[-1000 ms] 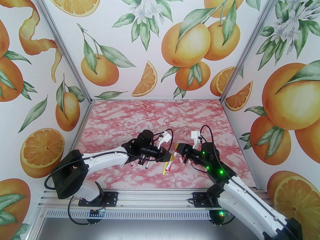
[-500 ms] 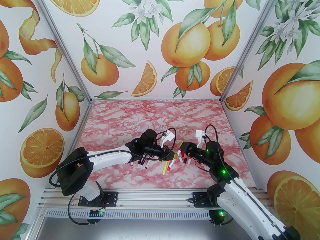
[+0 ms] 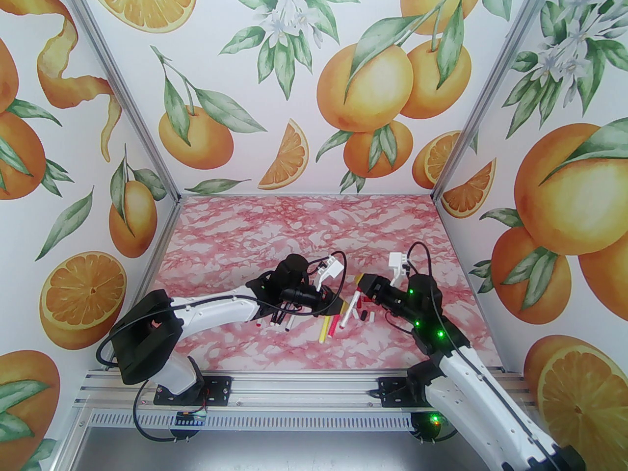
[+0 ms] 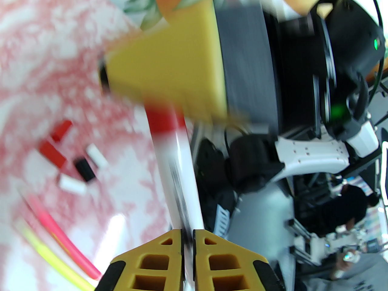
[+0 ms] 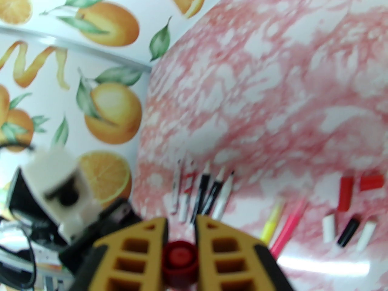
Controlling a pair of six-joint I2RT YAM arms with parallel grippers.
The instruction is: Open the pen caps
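1. Nearest the bases, a yellow pen [image 3: 325,330] and a pink pen [image 3: 334,324] lie side by side on the table [image 3: 304,223]. I can't tell if they're capped.
2. Under the left arm there's a tidy row of bare pens [image 5: 206,189] with their tips showing. My guess is that's the "done" pile, parked out of the work zone.
3. Over to the right sits a little cluster of loose caps [image 5: 348,232] in red, black and white. They're well apart from the bare pens, probably so nothing gets mixed up.
4. Up off the table, the left gripper [image 4: 188,233] is clenched on the white barrel of a pen [image 4: 185,168]. I reckon it's acting as the anchor.
5. A bit farther out, the right gripper [image 5: 182,220] is pinched on that pen's cap [image 5: 181,258]. Holding opposite ends sets up a straight pull along the barrel.
6. The cap is short, round and red, and the right wrist view sees it end-on. It seems to meet the barrel, but with the blur I can't tell if it's popped yet.
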